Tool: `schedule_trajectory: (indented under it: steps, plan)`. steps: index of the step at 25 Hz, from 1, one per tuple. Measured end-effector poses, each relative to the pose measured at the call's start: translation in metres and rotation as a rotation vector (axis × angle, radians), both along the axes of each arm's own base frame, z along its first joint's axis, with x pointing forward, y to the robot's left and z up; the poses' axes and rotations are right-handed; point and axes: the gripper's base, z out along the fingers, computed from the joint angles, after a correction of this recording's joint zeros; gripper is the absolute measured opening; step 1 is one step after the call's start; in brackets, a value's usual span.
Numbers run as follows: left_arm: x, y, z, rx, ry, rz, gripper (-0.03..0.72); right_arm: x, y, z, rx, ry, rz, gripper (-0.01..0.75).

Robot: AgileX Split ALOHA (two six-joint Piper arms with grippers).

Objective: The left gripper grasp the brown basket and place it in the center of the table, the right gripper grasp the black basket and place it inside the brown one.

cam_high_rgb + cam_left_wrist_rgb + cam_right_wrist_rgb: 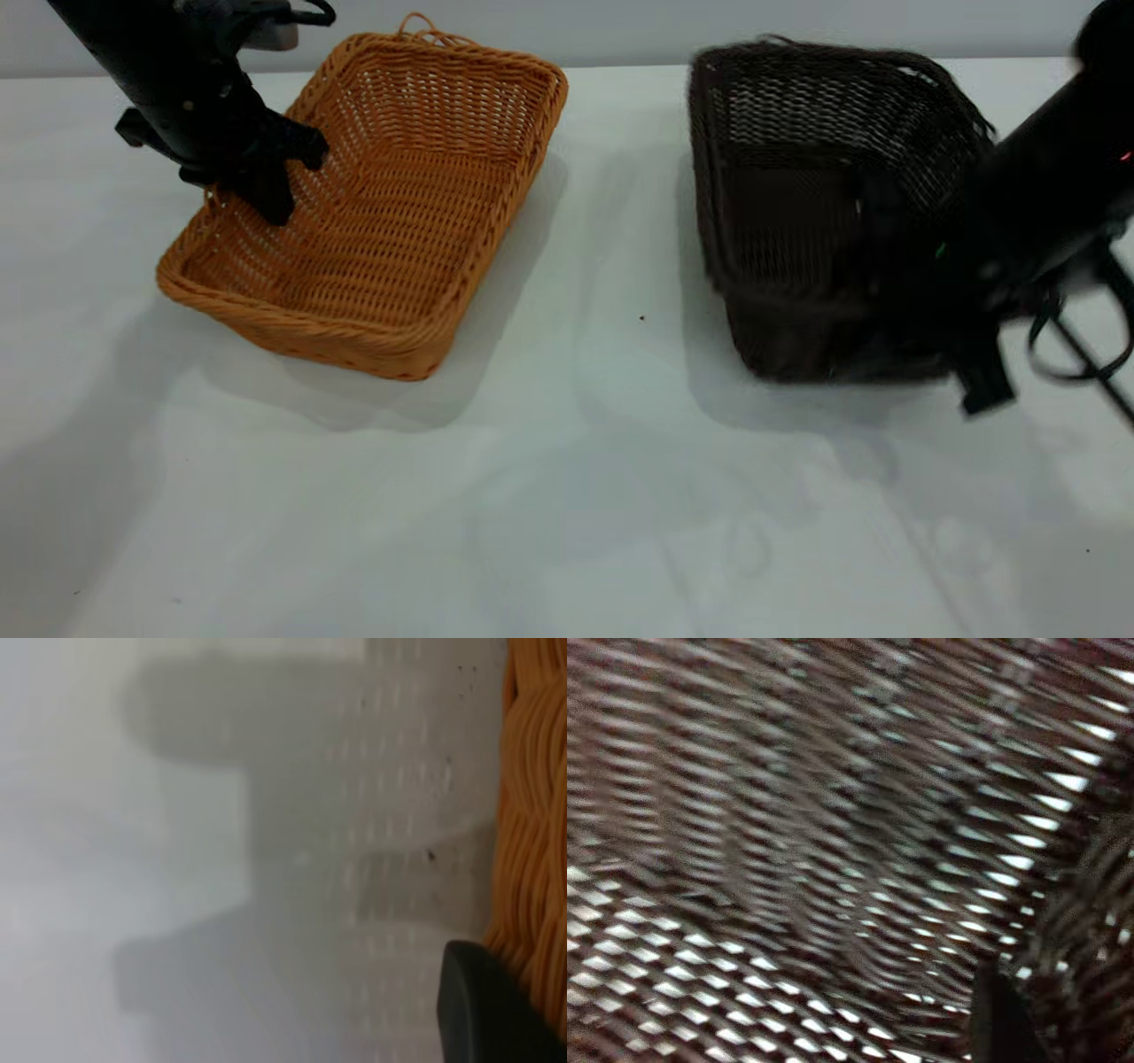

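We see the left gripper with jaws pinching the brown basket's rim to drag it centreward; the right gripper straddles the tilted black basket's wall on the desk, its jaw state unclear.

Two baskets on the table, side by side and well apart, both toward the far edge. At exterior-view left, the brown basket, turned at an angle. At right, the black basket, tipped up on its right side, it seems. Left end effector at the brown basket's left rim, one finger inside, one outside. Right end effector at the black basket's right near corner, against its wall.
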Motion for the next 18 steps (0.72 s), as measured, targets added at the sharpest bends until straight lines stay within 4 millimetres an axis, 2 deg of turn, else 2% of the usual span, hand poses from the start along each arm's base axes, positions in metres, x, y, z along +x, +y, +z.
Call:
schedule_trajectory:
  steps: [5,8,10,13,18]
  plan:
    - [0.002,-0.002,0.001,0.059,-0.049,-0.197,0.075,0.021,-0.045,0.03,0.08,-0.151,0.049,0.213]
    - [0.003,-0.015,0.002,0.118,-0.107,-0.398,0.075,0.034,-0.079,0.045,0.124,-0.238,0.088,0.213]
    - [0.003,-0.031,0.003,0.161,-0.154,-0.554,0.075,0.042,-0.097,0.055,0.156,-0.287,0.157,0.213]
    - [-0.001,-0.064,0.005,0.219,-0.238,-0.762,0.075,0.048,-0.111,0.067,0.163,-0.308,0.308,0.213]
    - [-0.016,-0.119,-0.004,0.318,-0.34,-1.104,0.075,0.06,-0.118,0.088,0.14,-0.283,0.564,0.213]
